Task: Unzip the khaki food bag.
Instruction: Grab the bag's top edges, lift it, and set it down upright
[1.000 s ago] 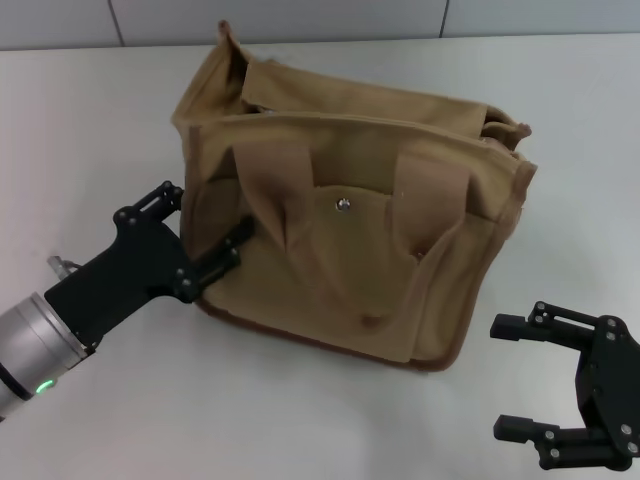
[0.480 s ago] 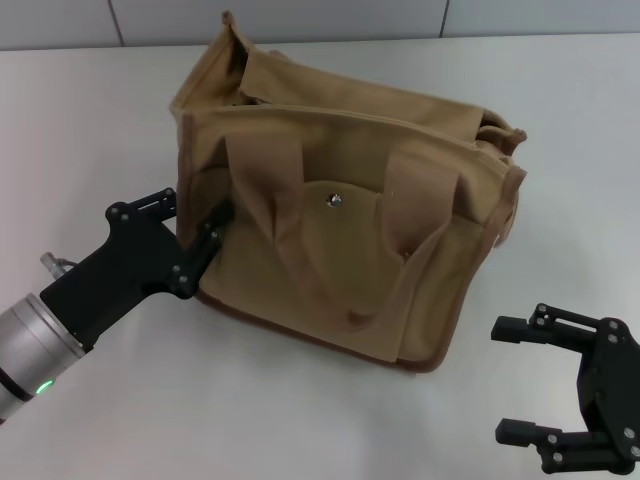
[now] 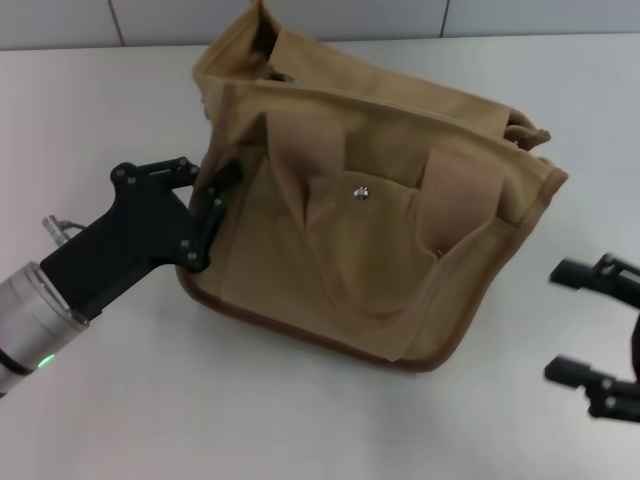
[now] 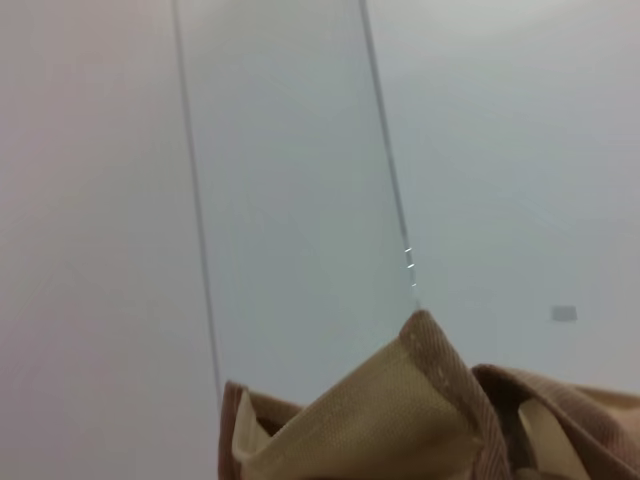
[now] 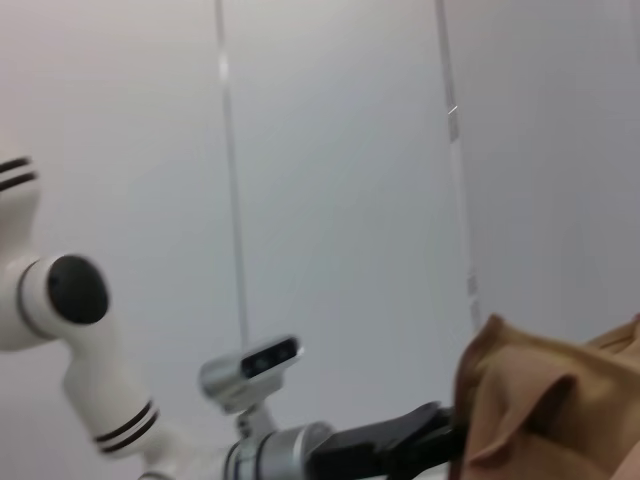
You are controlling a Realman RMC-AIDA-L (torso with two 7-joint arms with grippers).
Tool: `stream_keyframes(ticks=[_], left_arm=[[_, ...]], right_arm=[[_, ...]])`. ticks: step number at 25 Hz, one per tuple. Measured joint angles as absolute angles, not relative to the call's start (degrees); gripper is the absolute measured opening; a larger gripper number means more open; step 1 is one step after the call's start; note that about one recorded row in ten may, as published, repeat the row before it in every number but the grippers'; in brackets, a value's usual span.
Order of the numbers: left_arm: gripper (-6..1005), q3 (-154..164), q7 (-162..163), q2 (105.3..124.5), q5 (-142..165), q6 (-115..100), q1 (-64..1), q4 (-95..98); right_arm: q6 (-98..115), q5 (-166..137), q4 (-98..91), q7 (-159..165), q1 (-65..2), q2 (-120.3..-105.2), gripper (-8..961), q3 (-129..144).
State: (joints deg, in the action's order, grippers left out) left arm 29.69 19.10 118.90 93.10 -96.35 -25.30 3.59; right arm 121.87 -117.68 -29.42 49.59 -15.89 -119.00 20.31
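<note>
The khaki food bag (image 3: 380,230) stands in the middle of the white table, tan canvas with two webbing handles, a silver snap (image 3: 362,196) on the front pocket and brown bottom trim. Its top leans toward my right side. My left gripper (image 3: 211,170) is at the bag's left end, its black fingers closed on the end edge of the canvas. My right gripper (image 3: 572,322) is open and empty, low beside the bag's right bottom corner and apart from it. The zipper does not show clearly. A bag corner shows in the left wrist view (image 4: 420,400) and in the right wrist view (image 5: 530,400).
The white table (image 3: 90,100) runs back to a grey panelled wall (image 3: 300,15). The right wrist view shows my left arm's black gripper (image 5: 390,445) against the bag, with the white robot body (image 5: 60,300) behind it.
My left gripper has risen and its fingers have narrowed on the bag's left end. The bag's top has shifted right and up. My right gripper has moved right, toward the picture's edge.
</note>
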Motion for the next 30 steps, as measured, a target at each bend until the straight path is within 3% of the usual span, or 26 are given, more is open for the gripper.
stream_keyframes(ticks=[6,16,30], left_arm=[[50,30.02,18.86,118.95,93.45,-100.27,-26.54,7.48],[51,32.34,20.34,118.82,93.48,-106.14,-28.08,12.49],[51,37.14,18.97,119.16,93.27,-109.32,-30.87,16.18]], right_arm=[[124.88,-115.64,-28.54,49.50,-14.28,-118.97,840,10.62],[122.07,-103.07,-25.13,45.25,-14.07,-118.97,840,3.73],[119.38,-104.41,-37.06,91.44,-25.57,-114.73,837,15.10]])
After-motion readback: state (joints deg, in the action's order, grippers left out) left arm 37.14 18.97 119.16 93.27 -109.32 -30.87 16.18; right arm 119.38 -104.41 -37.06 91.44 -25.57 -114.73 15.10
